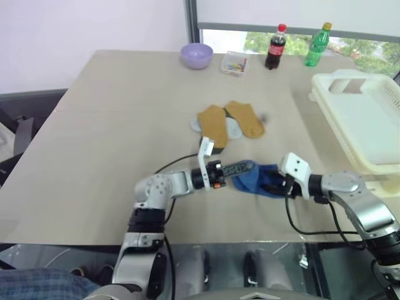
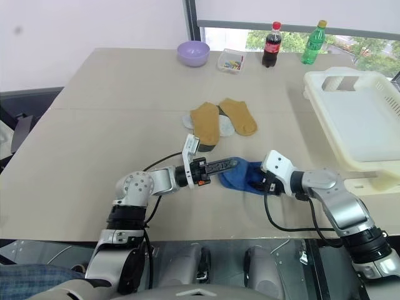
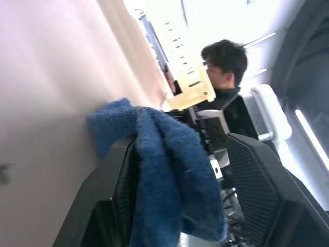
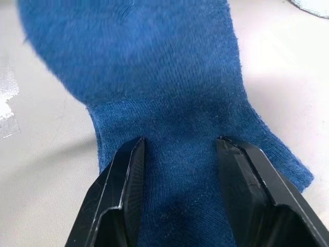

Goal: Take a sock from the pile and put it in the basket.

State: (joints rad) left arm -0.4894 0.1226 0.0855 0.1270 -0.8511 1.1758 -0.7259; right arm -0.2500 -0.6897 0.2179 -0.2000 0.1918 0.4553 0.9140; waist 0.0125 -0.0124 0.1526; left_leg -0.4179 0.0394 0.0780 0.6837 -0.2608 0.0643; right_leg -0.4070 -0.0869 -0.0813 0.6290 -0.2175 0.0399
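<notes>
Blue sock (image 1: pixel 256 179), mustard socks (image 1: pixel 228 122), cream basket (image 1: pixel 365 119), purple bowl (image 1: pixel 196 55).

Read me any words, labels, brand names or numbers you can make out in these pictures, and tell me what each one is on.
No text can be read for certain.
Red label on the dark cola bottle: white script too small to read.
Label on the green bottle: too small to read.
Marking on the left gripper: too blurred to read.
Blue sock, basket, purple bowl: no writing seen.
</notes>
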